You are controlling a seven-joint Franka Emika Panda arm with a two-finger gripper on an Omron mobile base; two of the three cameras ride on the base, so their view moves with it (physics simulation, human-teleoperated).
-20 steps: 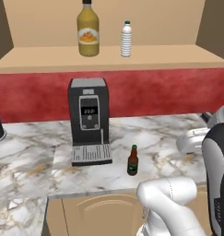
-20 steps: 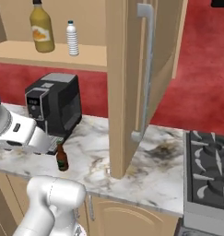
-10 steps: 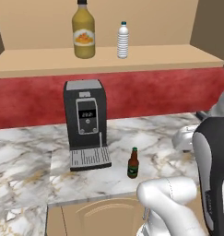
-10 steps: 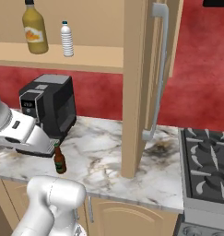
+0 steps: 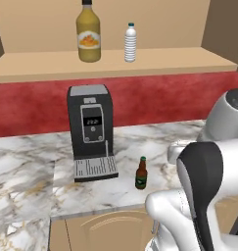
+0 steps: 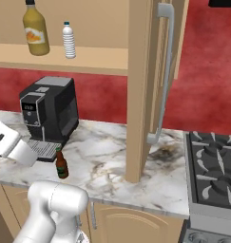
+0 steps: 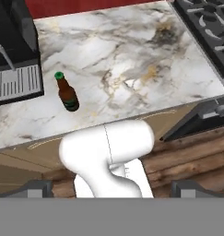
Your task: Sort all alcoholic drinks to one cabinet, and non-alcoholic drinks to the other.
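One beer bottle [image 5: 141, 173] upright on counter [image 5: 37, 176] | juice bottle [image 5: 88, 32] top cropped | jaws wide apart, empty

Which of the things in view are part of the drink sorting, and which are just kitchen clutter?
Part of the job:
- beer bottle, upright on the counter
- juice bottle, on the wide cabinet shelf
- water bottle, beside it on that shelf

Just there:
- coffee machine, behind the beer bottle
- stove, at the counter's right end
- marble counter
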